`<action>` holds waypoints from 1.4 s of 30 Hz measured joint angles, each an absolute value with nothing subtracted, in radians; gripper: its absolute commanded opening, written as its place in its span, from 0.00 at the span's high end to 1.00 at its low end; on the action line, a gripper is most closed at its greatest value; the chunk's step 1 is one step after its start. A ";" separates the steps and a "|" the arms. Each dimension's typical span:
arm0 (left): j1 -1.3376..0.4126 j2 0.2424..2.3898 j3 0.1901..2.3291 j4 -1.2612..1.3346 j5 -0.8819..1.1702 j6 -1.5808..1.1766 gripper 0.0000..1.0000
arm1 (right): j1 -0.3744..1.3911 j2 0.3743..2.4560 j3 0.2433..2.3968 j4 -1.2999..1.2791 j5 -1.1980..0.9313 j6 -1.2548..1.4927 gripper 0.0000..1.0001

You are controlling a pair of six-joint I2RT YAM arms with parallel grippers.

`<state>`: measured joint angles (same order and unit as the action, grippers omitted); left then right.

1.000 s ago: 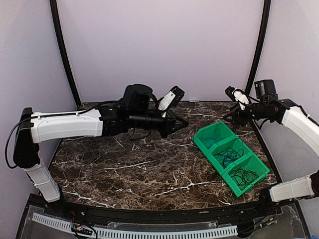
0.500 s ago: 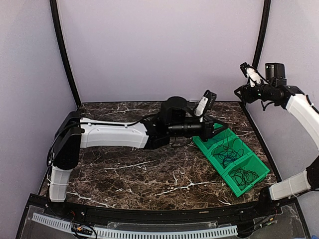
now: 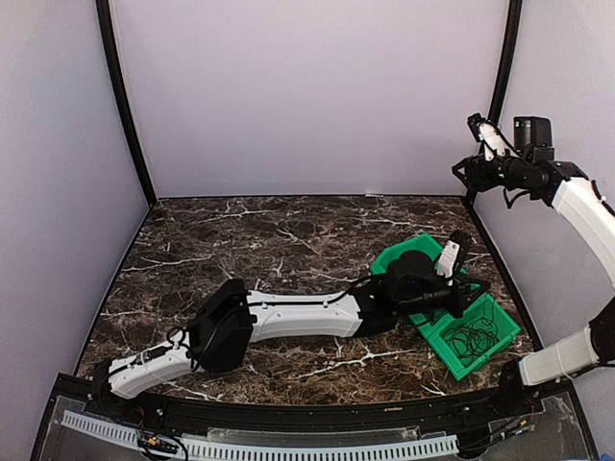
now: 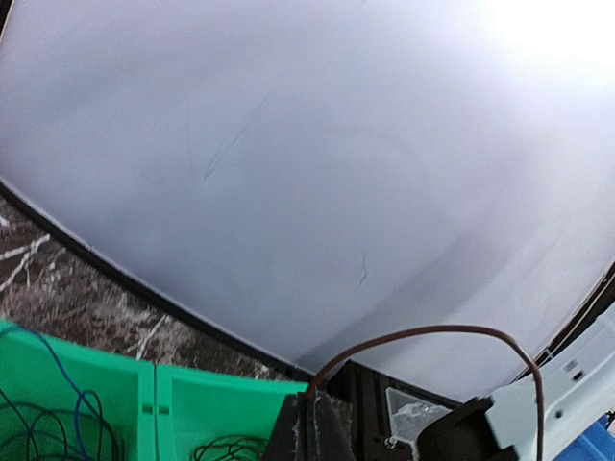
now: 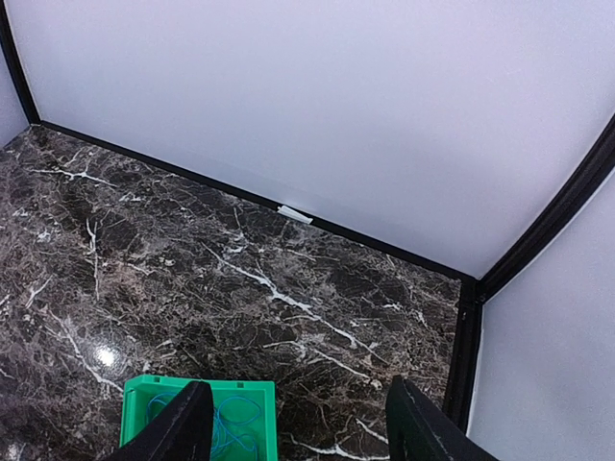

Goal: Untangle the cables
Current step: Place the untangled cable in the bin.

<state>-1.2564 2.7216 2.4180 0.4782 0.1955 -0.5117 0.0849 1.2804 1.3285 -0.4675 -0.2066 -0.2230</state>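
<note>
My left gripper (image 3: 473, 291) reaches across the table and hangs over the green bin (image 3: 395, 279). In the left wrist view the gripper (image 4: 313, 423) is shut on a thin dark cable (image 4: 413, 334), which rises from between the pads and arches to the right. More black cables (image 3: 471, 341) coil in the bin's near compartment. A blue cable (image 5: 235, 418) lies in the far compartment. My right gripper (image 3: 463, 171) is raised high at the back right, and in the right wrist view it (image 5: 298, 389) is partly open and empty above the bin's far end (image 5: 264, 427).
The bin has three compartments and sits slanted at the table's right side. The left arm (image 3: 298, 315) lies low across the table's front half. A black frame post (image 3: 492, 91) stands just behind the right gripper. The enclosure wall (image 4: 288, 173) is close ahead of the left gripper.
My left arm swung from the back middle to the right and down over the green bin. My right arm rose to the back right corner, then held still.
</note>
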 measured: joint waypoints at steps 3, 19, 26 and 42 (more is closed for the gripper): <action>-1.272 2.770 2.425 0.433 0.147 -0.518 1.00 | 0.084 1.280 1.328 -0.467 -0.221 -0.223 0.37; -1.269 2.809 2.425 0.356 0.112 -0.543 0.59 | 0.085 1.270 1.322 -0.472 -0.271 -0.228 0.37; -1.268 2.759 2.354 0.294 0.108 -0.446 0.49 | 0.085 1.240 1.321 -0.487 -0.270 -0.253 0.36; -1.242 2.246 1.938 -0.112 0.014 -0.189 0.37 | 0.084 1.087 1.194 -0.450 -0.303 -0.238 0.01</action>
